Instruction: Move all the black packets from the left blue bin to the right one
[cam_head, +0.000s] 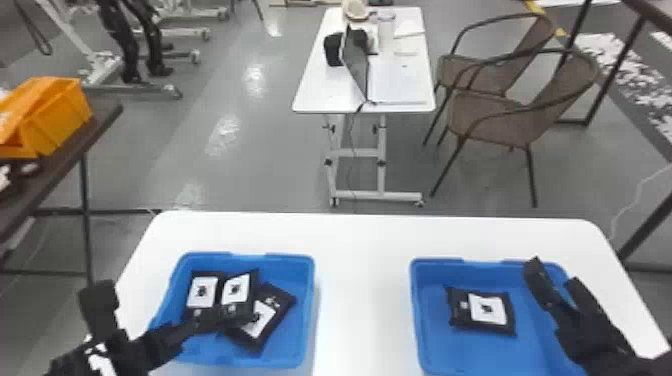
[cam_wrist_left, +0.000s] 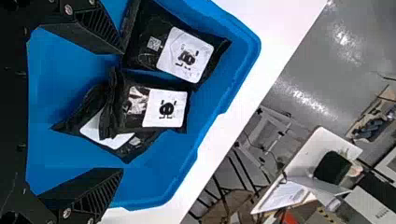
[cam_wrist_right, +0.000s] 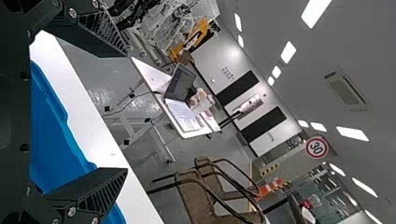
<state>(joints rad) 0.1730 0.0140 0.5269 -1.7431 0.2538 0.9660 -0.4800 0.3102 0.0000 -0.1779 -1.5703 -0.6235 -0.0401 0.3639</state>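
Left gripper (cam_wrist_left: 123, 111) right up close, jaws spread wide and gripping nothing, poised over the left blue bin (cam_head: 309, 320)! Three black packets to clear from it: the top packet (cam_head: 236, 289) overlaps the lower packet (cam_head: 262, 320), and the third packet (cam_head: 201, 291) lies just beside them. That overlap looks like trouble: shut the jaws too deep and they could bring up two, the second slipping off mid-crossing above the bare bench (cam_head: 362, 295). Go down off-centre and a fingertip could jab the third packet or scrape the bin wall. Pinch only a crimped edge and the slick wrapping might slide free. Over in the right blue bin (cam_head: 417, 320), one packet (cam_head: 487, 310) lies flat, while the right gripper (cam_head: 553, 270), jaws apart and empty, hangs above the bin's outer side, possibly crowding any drop there.
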